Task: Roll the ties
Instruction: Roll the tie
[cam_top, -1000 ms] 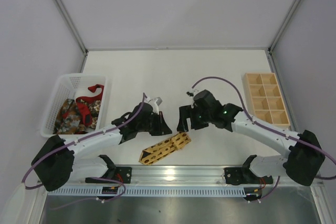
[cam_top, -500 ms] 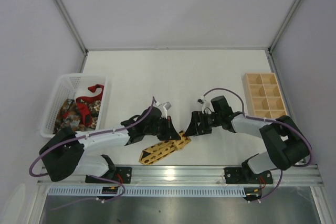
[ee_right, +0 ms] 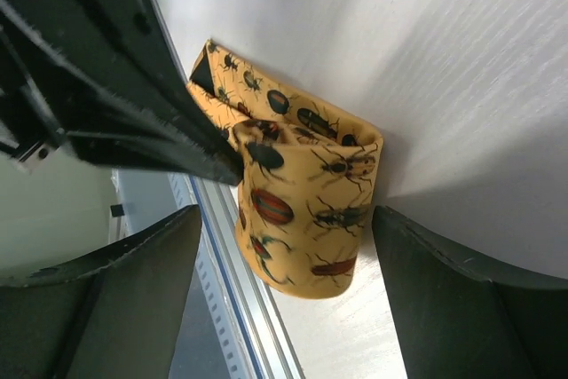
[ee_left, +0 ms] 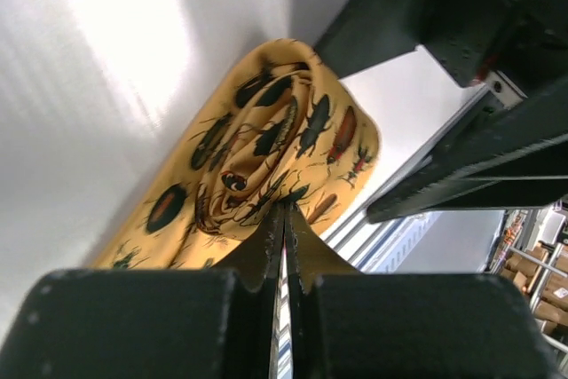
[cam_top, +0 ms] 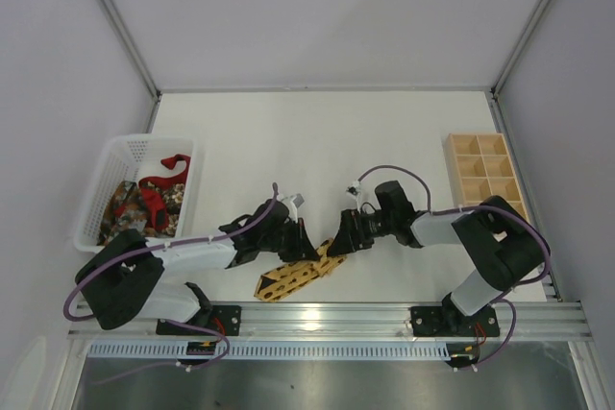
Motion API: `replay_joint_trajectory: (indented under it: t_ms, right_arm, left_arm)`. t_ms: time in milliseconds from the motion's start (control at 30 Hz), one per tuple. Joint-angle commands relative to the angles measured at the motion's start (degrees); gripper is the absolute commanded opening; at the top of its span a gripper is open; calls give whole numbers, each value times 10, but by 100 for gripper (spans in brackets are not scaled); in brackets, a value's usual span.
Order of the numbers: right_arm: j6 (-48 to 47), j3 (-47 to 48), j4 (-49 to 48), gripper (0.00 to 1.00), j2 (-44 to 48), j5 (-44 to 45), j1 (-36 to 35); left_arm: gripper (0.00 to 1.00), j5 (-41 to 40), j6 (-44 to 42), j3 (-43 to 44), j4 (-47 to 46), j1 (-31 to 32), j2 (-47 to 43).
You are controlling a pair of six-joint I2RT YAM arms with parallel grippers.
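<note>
Yellow-gold tie (cam_top: pixel 300 274) with the beetle print lies on the white table (cam_top: pixel 384 132) close to the near rail, slanted, one end folded over into a loose loop between the two grippers. Left gripper (cam_top: pixel 306 245): jaws pressed together, no gap in its wrist view (ee_left: pixel 284 219), tips right at the rolled end of the tie (ee_left: pixel 275 157). From the right wrist its closed fingers reach into the fold; can't tell if any fabric is actually nipped. Right gripper (cam_top: pixel 336 242): jaws wide, one finger on each side of the folded end (ee_right: pixel 302 201), tie sitting between them with clearance on both sides, pads not touching the cloth. Rest of the tie trails flat toward the near-left, away from both grippers. Red tie (cam_top: pixel 171 165) and dark patterned tie (cam_top: pixel 125 208) are bunched in the white basket (cam_top: pixel 125 146) at the left table edge, well apart from both arms. Wooden compartment tray (cam_top: pixel 452 175) sits at the right edge.
</note>
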State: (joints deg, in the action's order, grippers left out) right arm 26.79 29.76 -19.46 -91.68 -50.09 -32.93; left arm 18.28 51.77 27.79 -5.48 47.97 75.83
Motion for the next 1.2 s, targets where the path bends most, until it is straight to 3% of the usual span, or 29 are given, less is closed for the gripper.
replay_joint_trajectory:
  t_ms: [0, 367, 500, 567, 700, 733, 800, 867, 967, 1167]
  right_arm:
    - [5, -20, -35, 84, -12, 0, -8]
    - [75, -34, -145, 79, -61, 19, -44]
    - [90, -39, -153, 71, -58, 30, -48]
    - [89, -37, -140, 62, -47, 43, -48]
    - [62, -19, -33, 34, 13, 113, -49]
    - [55, -13, -4, 21, 25, 135, -49]
    - [35, 15, 106, 12, 64, 211, -56]
    - [12, 37, 184, 10, 86, 292, -67]
    - [19, 41, 246, 10, 122, 303, -62]
    - [49, 29, 232, 11, 142, 291, -69]
  left_arm:
    - [5, 8, -21, -22, -16, -11, -15]
    - [4, 17, -26, -51, -33, -31, -25]
    - [4, 18, -30, -49, -28, -32, -34]
    - [5, 17, -32, -48, -27, -34, -37]
    - [4, 18, -36, -35, -21, -38, -35]
    - [4, 11, -35, -33, -16, -39, -39]
    - [6, -16, -31, -30, 12, -43, -67]
    - [10, -79, -33, -31, 40, -46, -95]
    - [17, -147, -45, -39, 66, -59, -123]
    - [11, -128, -76, -9, 13, -71, -2]
